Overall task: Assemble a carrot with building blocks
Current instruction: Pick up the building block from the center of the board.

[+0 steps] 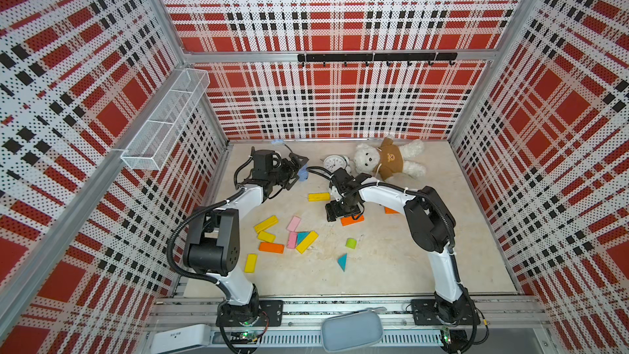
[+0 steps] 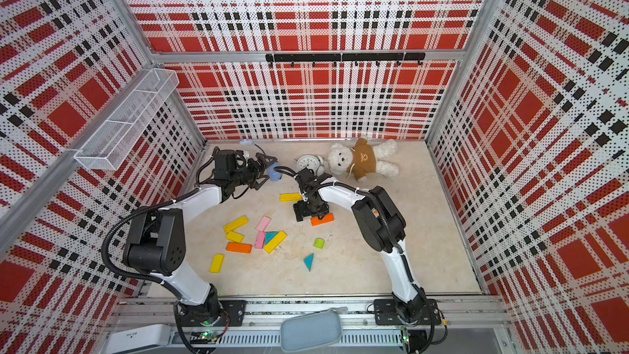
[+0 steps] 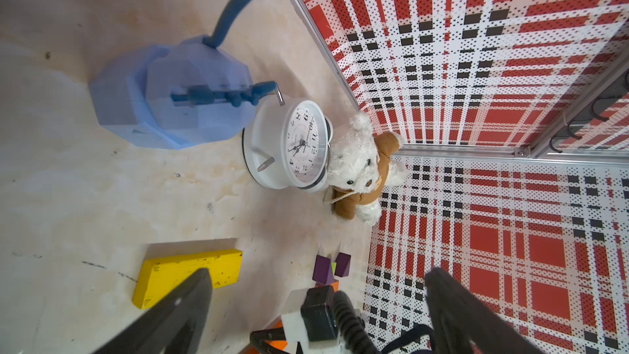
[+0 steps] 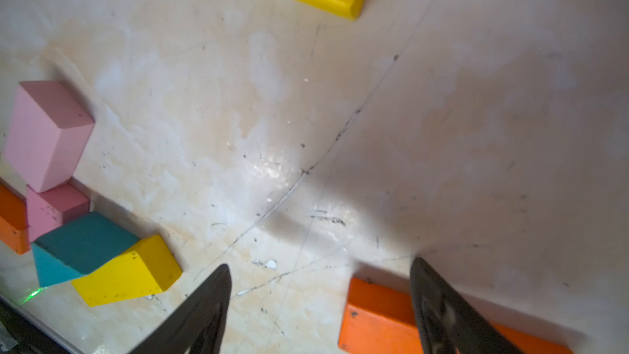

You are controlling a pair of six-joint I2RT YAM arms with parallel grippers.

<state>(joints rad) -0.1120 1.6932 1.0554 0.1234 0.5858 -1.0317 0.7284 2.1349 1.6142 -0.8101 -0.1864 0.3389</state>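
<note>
Building blocks lie scattered on the beige floor in both top views. A cluster of yellow, pink, orange and teal pieces (image 1: 292,238) sits left of centre, with a lime stub (image 1: 351,242) and a teal triangle (image 1: 342,261) nearer the front. A yellow bar (image 1: 319,196) lies further back. My right gripper (image 1: 340,214) hangs open just over an orange bar (image 4: 377,318), whose end lies between the jaws close to one finger (image 4: 439,304). My left gripper (image 1: 296,168) is open and empty near the back. Purple triangles (image 3: 323,269) show in the left wrist view.
A white alarm clock (image 1: 334,163) and a teddy bear (image 1: 388,160) lie at the back. A pale blue device (image 3: 170,97) with a cable sits by the left gripper. A wire basket (image 1: 163,124) hangs on the left wall, and a grey pouch (image 1: 352,330) lies on the front rail.
</note>
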